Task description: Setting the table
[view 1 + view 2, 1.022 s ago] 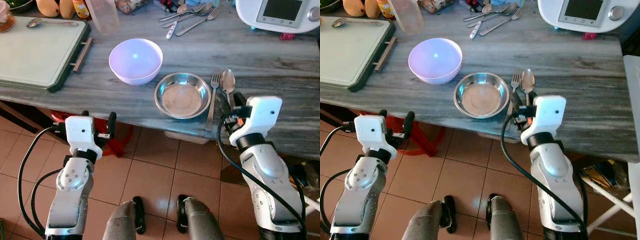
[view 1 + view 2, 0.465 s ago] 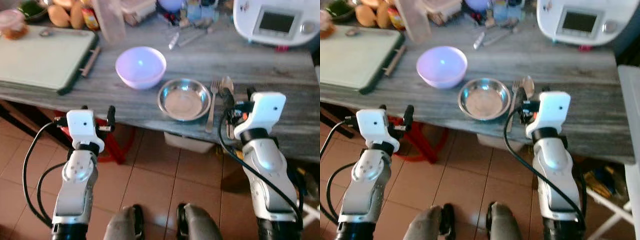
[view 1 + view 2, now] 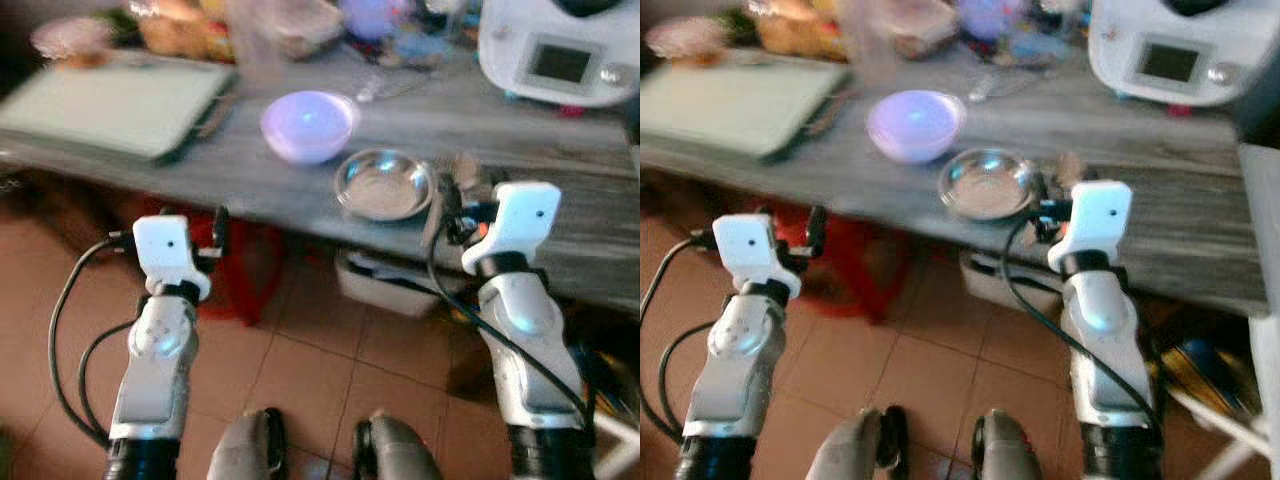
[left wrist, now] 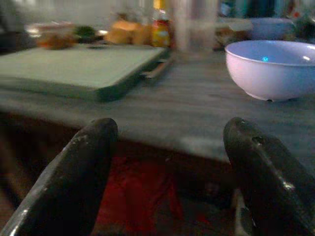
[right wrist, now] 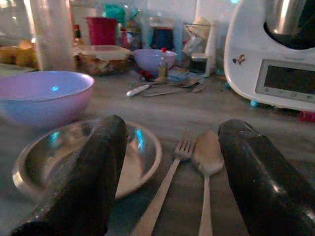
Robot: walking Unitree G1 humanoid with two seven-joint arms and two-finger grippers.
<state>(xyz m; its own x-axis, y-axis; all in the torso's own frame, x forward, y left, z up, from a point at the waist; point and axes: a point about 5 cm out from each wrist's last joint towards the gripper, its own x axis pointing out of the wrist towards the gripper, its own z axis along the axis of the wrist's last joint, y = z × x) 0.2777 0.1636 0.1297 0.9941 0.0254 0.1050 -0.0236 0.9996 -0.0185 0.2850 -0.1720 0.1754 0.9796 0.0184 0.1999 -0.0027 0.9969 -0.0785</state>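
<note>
The whole head view has slid since a second ago and gone blurred — the camera has drawn back from the grey counter (image 3: 560, 215), so more tiled floor shows below it; the things on it keep their places. The steel dish (image 3: 384, 184) sits near the front edge, the lilac bowl (image 3: 307, 125) just behind and to its left, the fork (image 5: 165, 189) and spoon (image 5: 206, 162) lying side by side just right of the dish. The right gripper (image 5: 170, 184) hovers at the counter's edge facing them, fingers apart and holding nothing. The left gripper (image 4: 170, 172) hangs just in front of the edge, above counter height, fingers likewise spread and empty. The green tray (image 4: 83, 69) is soft with blur; the white appliance (image 3: 560, 50) is cut off at the top, and the clutter behind is too smeared to name.
</note>
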